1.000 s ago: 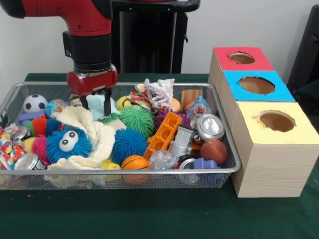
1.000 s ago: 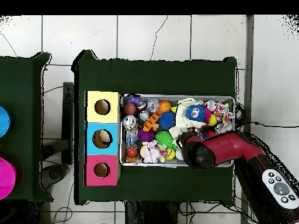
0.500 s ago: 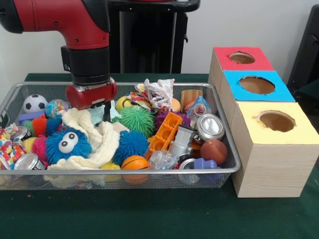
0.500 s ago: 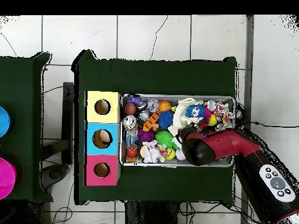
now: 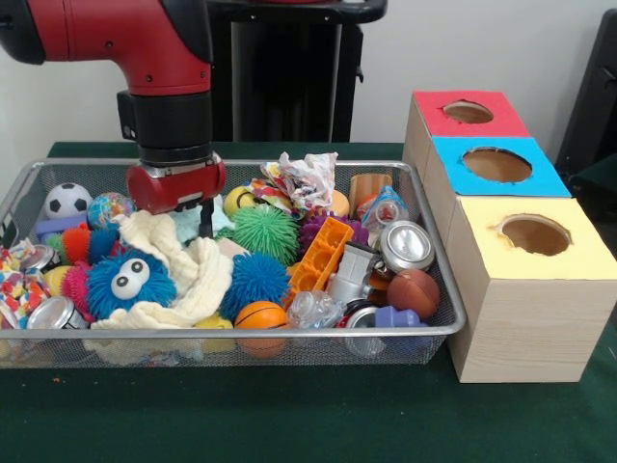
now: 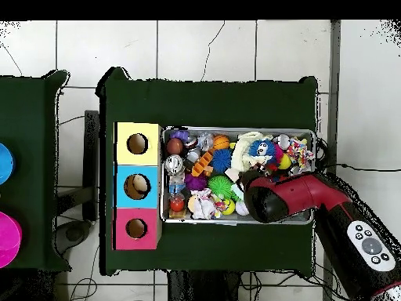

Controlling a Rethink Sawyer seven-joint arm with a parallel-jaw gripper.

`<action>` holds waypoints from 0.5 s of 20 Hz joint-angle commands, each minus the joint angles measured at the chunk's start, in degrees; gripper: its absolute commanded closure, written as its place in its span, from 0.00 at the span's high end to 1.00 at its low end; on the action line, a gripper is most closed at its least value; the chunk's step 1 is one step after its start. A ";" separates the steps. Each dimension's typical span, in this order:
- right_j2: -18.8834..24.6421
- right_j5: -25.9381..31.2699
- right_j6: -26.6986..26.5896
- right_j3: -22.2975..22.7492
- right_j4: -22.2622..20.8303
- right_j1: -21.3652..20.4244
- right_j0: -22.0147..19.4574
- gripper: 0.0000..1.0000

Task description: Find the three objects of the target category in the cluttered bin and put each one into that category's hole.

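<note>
My gripper (image 5: 189,214) hangs low in the wire bin (image 5: 439,280), left of centre. It dips into the clutter at the back edge of a cream cloth (image 5: 183,265), over a pale teal item (image 5: 185,222). The cloth and toys hide its tips. A blue fuzzy ball with eyes (image 5: 130,280) lies in front of it, and a green spiky ball (image 5: 265,231) to its right. In the overhead view the red arm (image 6: 274,200) covers the gripper. Three boxes stand beside the bin, with a red hole (image 5: 468,112), a blue hole (image 5: 496,164) and a yellow hole (image 5: 535,234).
The bin also holds a blue spiky ball (image 5: 253,278), an orange block (image 5: 316,258), cans (image 5: 407,245), a small basketball (image 5: 260,318), a brown football (image 5: 415,292), a soccer ball (image 5: 67,201) and crumpled paper (image 5: 304,178). Green cloth (image 5: 289,415) covers the table.
The gripper has dropped lower into the bin, sinking behind the cream cloth. Over the last half second it has hardly moved.
</note>
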 commanded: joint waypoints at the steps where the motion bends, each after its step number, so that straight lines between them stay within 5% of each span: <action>1: 1.28 -4.41 -3.98 -6.87 -3.64 4.12 2.95 1.00; 10: 0.15 -9.12 1.64 -7.66 -3.93 5.60 5.15 1.00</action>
